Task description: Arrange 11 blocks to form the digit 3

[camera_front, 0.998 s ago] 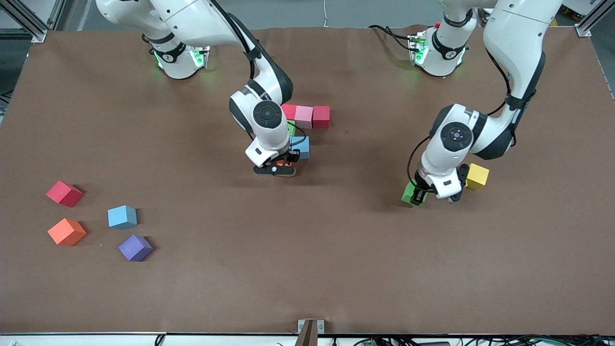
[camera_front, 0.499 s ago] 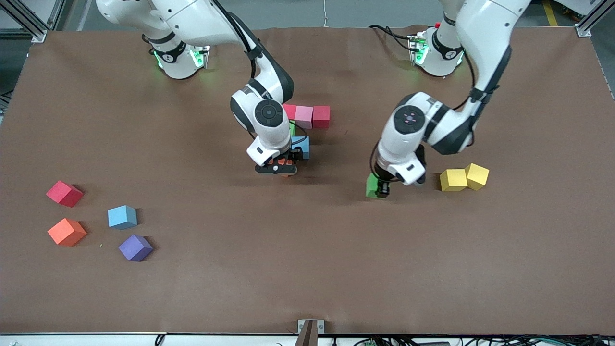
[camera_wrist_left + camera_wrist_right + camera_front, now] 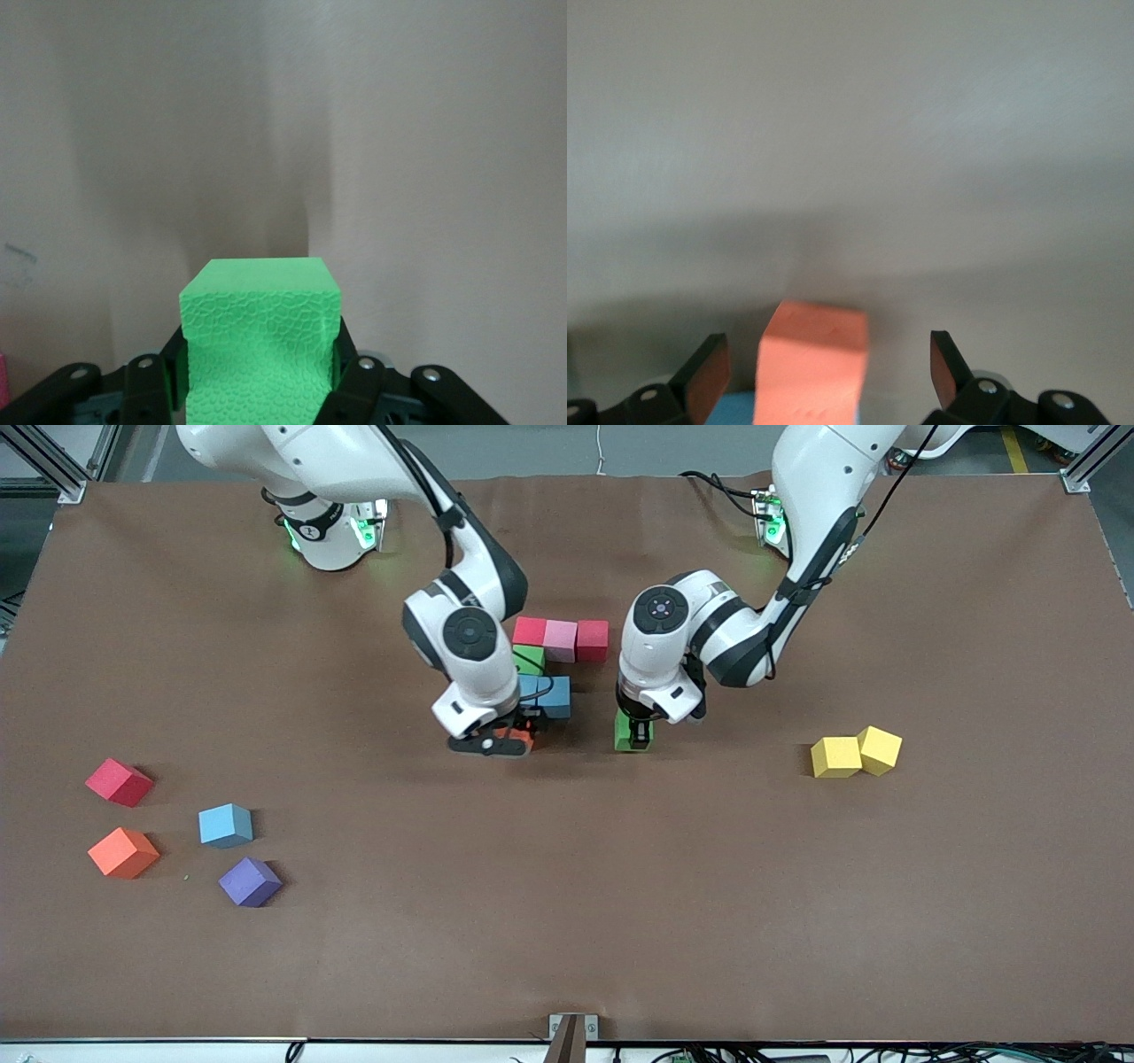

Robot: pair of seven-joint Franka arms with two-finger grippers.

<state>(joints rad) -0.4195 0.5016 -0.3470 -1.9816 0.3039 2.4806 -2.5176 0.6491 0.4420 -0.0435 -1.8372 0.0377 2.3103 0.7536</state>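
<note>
A cluster of blocks lies mid-table: red, pink and red in a row, then green, light blue and orange nearer the front camera. My right gripper is open around that orange block, with a gap at each finger. My left gripper is shut on a green block, low over the table beside the cluster.
Loose blocks lie toward the right arm's end: red, orange, light blue, purple. Two yellow blocks touch each other toward the left arm's end. Brown table surface stretches to the front edge.
My left arm carried the green block from beside the yellow blocks over to the cluster. My right gripper opened, let go of the orange block and shifted slightly.
</note>
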